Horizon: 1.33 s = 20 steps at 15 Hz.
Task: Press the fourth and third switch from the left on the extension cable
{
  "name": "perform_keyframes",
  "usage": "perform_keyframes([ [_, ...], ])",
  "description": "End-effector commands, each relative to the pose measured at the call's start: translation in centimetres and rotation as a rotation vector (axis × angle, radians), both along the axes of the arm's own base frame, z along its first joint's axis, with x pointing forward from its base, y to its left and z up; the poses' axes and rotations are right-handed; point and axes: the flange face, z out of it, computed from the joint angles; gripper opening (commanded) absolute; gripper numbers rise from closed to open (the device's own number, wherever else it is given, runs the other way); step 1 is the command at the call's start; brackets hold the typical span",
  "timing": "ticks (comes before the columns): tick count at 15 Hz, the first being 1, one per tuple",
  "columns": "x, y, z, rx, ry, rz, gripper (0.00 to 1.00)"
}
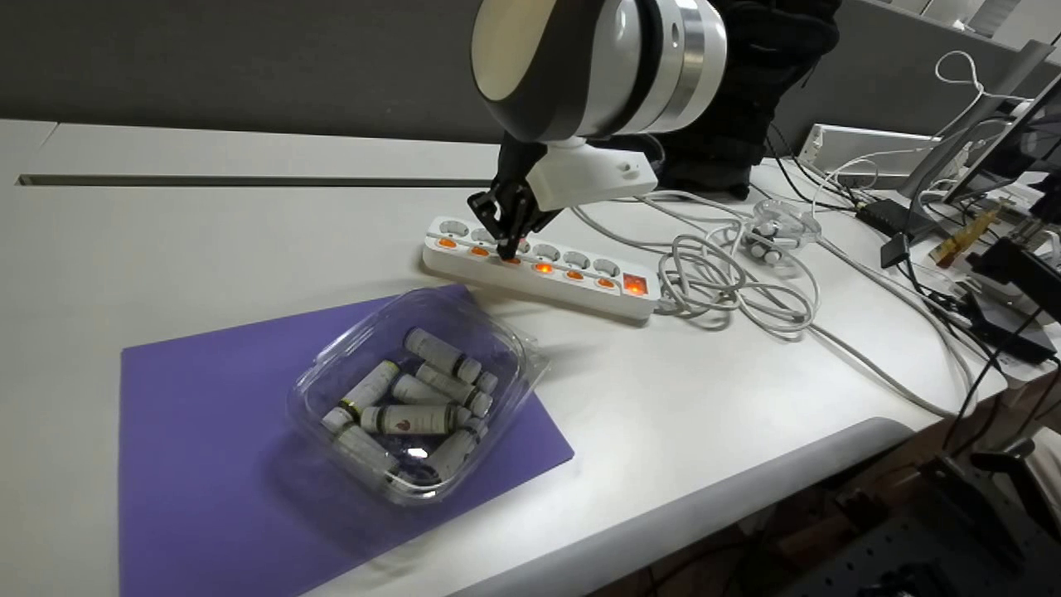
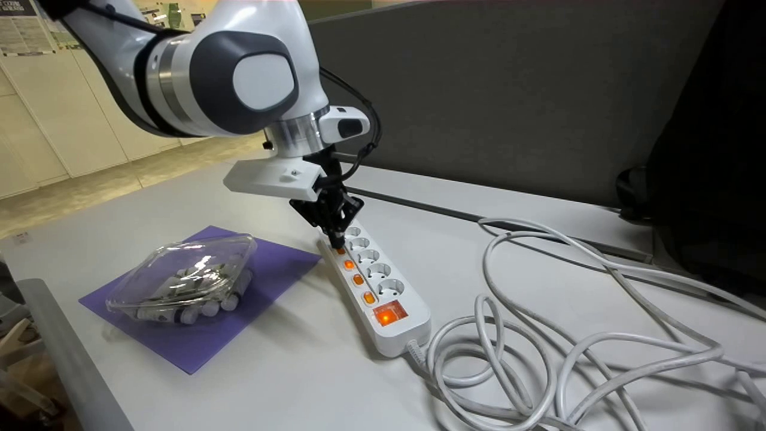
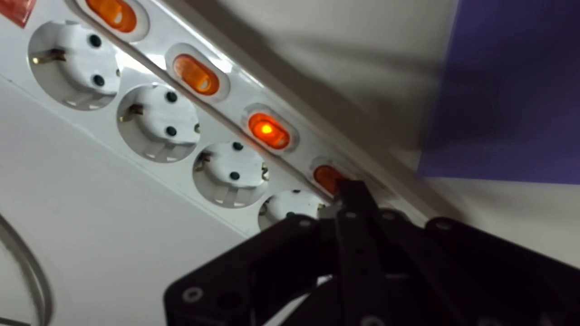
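Claw [image 1: 507,247] tips together, touching or just above third switch [image 3: 325,175]; can't tell which. Lit fourth switch [image 3: 268,131] next to it, toward cord [image 2: 415,352]. Extension cable [image 1: 543,286] under claw, between back and rounded front edges of bench [image 1: 680,390]; long axis aslant, cord end toward front edge. Straight press likely next.

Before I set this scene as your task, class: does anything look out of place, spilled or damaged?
I see no spill or damage. What looks untidy is the white cord: in both exterior views it lies in loose, crossing loops beside the power strip rather than neatly coiled.
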Motion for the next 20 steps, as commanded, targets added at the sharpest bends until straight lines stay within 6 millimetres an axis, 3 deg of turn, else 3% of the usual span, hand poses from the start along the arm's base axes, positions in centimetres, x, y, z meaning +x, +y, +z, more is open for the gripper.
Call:
perform_keyframes([
  [1, 0.2, -0.2, 0.0, -0.001, -0.005, -0.009, 0.00],
  [20, 0.8, 0.6, -2.5, -0.055, 0.165, 0.005, 0.00],
])
